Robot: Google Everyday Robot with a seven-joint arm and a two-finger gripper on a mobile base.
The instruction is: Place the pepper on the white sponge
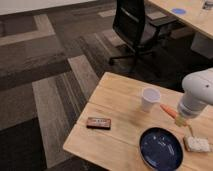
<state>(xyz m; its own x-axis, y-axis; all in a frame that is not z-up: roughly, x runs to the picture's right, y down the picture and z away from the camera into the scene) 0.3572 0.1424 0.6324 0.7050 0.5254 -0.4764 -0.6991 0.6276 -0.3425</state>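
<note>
The pepper (168, 111), slim and orange-red, sticks out to the left from my gripper (182, 120), which is shut on it well above the table. The gripper hangs under the white arm (198, 95) at the right edge of the view. The white sponge (197, 145), a small off-white block, lies on the wood below and a little right of the gripper, apart from the pepper.
A dark blue plate (161, 149) lies left of the sponge near the table's front edge. A white translucent cup (150, 98) stands left of the pepper. A dark box (98, 122) lies at the table's left. A black office chair (135, 27) stands behind.
</note>
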